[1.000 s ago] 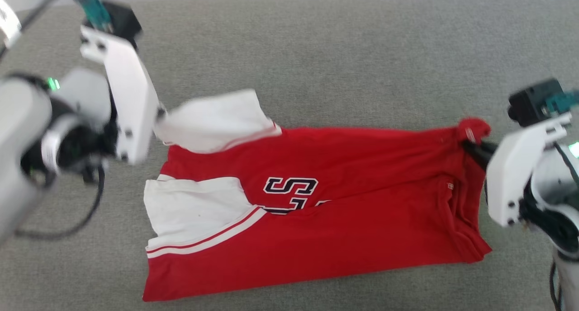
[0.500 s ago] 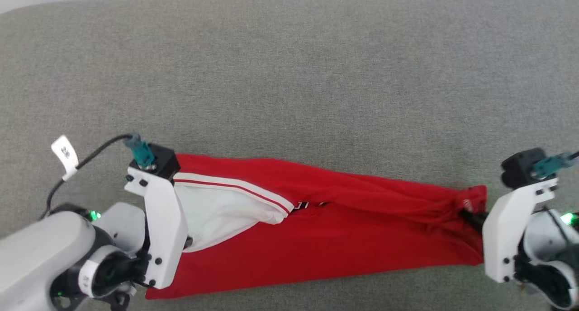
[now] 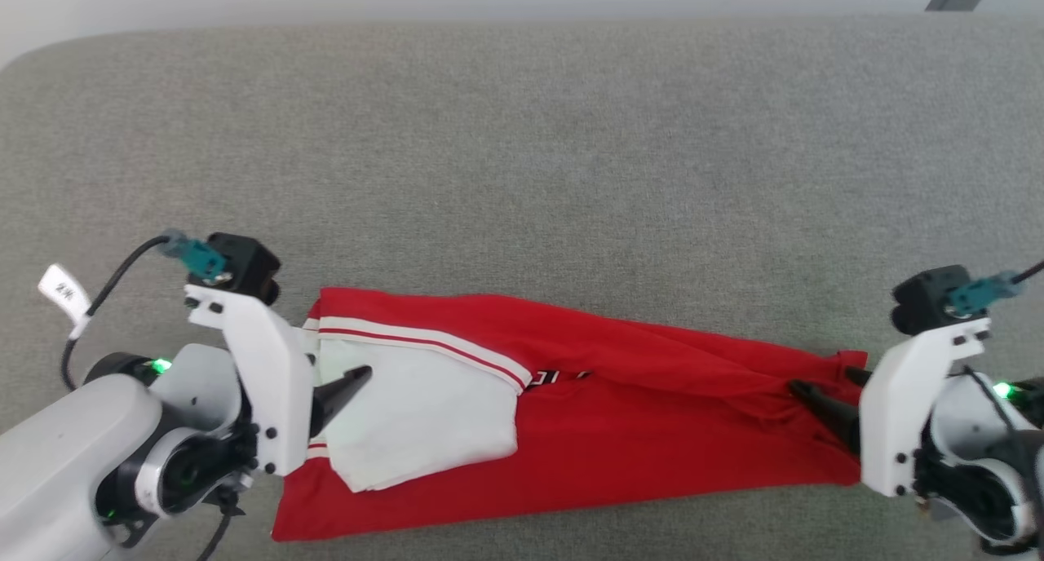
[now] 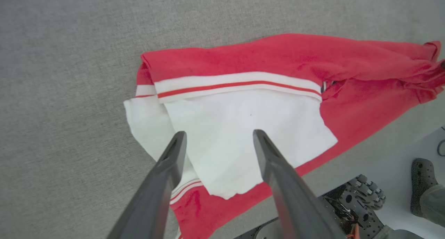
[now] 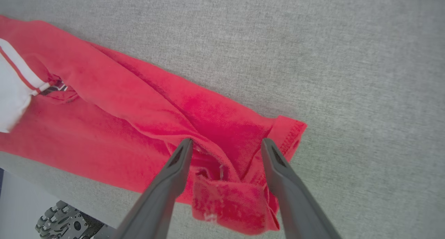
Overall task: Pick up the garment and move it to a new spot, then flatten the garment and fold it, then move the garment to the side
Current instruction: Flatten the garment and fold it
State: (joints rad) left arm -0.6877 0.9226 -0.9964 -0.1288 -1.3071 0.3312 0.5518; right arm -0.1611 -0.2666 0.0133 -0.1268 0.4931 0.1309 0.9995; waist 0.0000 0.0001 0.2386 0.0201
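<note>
Your shirt (image 3: 620,414) lies as a long, narrow band across the near part of the grey desk (image 3: 522,153), folded lengthwise, so I judge the fold is under way and needs tidying before the next crease. The left end effector (image 4: 219,134) hangs over the white sleeve (image 4: 243,128) with its fingers spread wide and nothing between them. The right end effector (image 5: 226,141) is just as wide and empty above the bunched hem corner (image 5: 288,131). Lift both straight up so the tapered tips do not snag the cloth. Then smooth the right end first, because the red knit there is rumpled into ridges and a rolled lip that would lock into any further fold. The sleeve is soft and lies slightly askew, one corner over the red body, below its striped trim (image 4: 236,84). Square it up gently. The desk's felt-like weave probably grips the fabric, so lift rather than drag.
</note>
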